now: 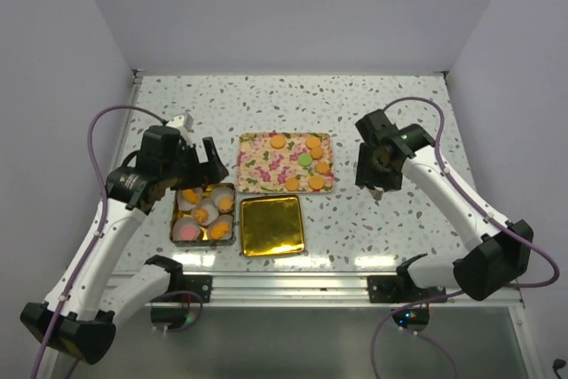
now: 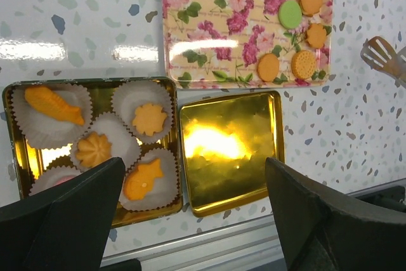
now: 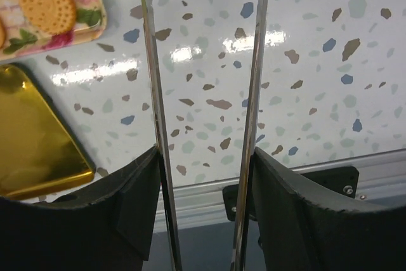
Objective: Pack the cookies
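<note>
Non-task items on the speckled table [image 1: 373, 95]: tray, tin, lid; tongs held in the right gripper.
Floral tray [image 1: 257, 161] mid-table. Gold tin [image 2: 89, 81] lined with white paper cups [image 2: 28, 128] sits near-left of it; gold lid [image 1: 272, 225] just beside the tin's right side. Metal tongs [image 2: 379, 54] with slotted tips are right of the tray.

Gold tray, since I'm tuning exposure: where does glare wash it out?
Left wrist: bright blown-out patch across the gold tray centre; top external: tray only mildly shiny; right wrist: tray corner clean, glare streaks on the table instead, around the tongs.
</note>
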Action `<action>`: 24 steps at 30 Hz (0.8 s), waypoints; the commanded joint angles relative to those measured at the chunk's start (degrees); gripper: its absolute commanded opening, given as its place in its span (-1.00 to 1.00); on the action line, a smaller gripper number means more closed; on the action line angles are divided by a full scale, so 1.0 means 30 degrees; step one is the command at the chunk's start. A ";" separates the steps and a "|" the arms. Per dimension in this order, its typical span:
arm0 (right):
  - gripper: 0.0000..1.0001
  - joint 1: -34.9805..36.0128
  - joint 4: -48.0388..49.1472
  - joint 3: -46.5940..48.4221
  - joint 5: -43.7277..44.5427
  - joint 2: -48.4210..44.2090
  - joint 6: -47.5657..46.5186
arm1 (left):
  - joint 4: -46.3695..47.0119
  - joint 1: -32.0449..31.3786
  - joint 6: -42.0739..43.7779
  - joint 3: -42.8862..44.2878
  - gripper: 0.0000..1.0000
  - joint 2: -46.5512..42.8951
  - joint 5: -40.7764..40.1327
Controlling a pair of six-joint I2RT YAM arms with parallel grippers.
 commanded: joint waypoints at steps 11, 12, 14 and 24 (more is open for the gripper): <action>0.19 -0.6371 0.7332 -0.3001 -0.2817 0.3906 -0.1835 | -0.1417 -0.2603 -0.0737 0.4406 0.94 0.4077 -0.0735; 0.20 -0.6549 0.7537 -0.2971 -0.2905 0.4576 -0.1952 | -0.1563 -0.3012 -0.1320 0.4524 0.94 0.4195 -0.1142; 0.22 -0.7162 0.8123 -0.2883 -0.3052 0.5225 -0.2100 | -0.1943 -0.4476 -0.1967 0.4905 0.94 0.4664 -0.1960; 0.55 -0.8777 0.8566 -0.2299 -0.3404 0.8566 -0.2744 | -0.2591 -1.1011 -0.6653 0.4643 0.90 0.6714 -0.3900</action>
